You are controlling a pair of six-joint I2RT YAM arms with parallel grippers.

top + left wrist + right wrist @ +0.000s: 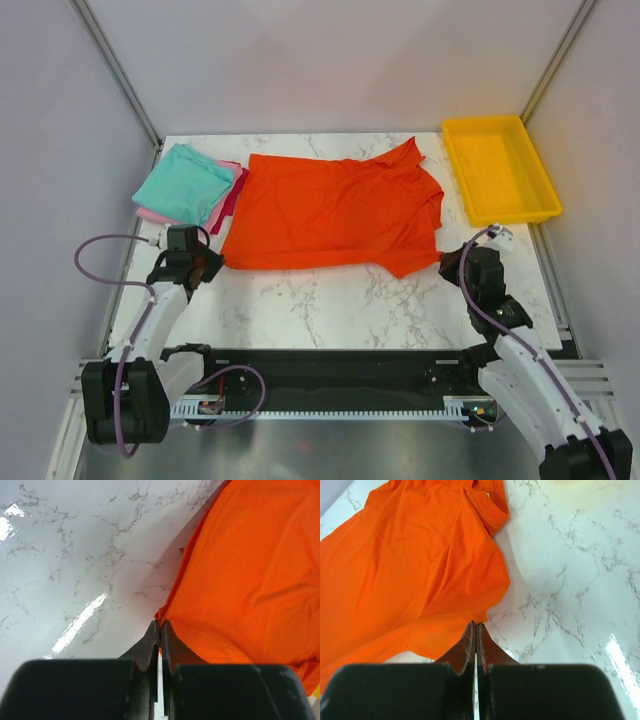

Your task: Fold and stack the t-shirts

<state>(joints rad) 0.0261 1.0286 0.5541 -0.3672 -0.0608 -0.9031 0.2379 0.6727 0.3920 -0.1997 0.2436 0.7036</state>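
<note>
Two of the three shirts look finished to you: the teal t-shirt [183, 185] lies folded on top of the pink t-shirt [148, 214], a small stack at the far left corner of the marble table [330, 300]. A darker pink edge shows on the stack's right side; you cannot tell which garment it belongs to.

The orange-red t-shirt [335, 210] is the work in hand. It lies spread across the middle of the table, mostly flat, collar towards the right and bunched a little there. Its left edge sits just beside the stack.

Your left gripper [160, 630] is at the shirt's near left corner, jaws pressed together, and the cloth corner runs into the fingertips, so it appears to be pinching the hem. Your right gripper [476, 630] is at the near right corner, jaws likewise together on the fabric edge.

A yellow tray [497, 170] sits at the far right, apart from the shirts.

By this reading, roughly two thirds is done. Left to do: fold the orange-red shirt and place it on the stack.
</note>
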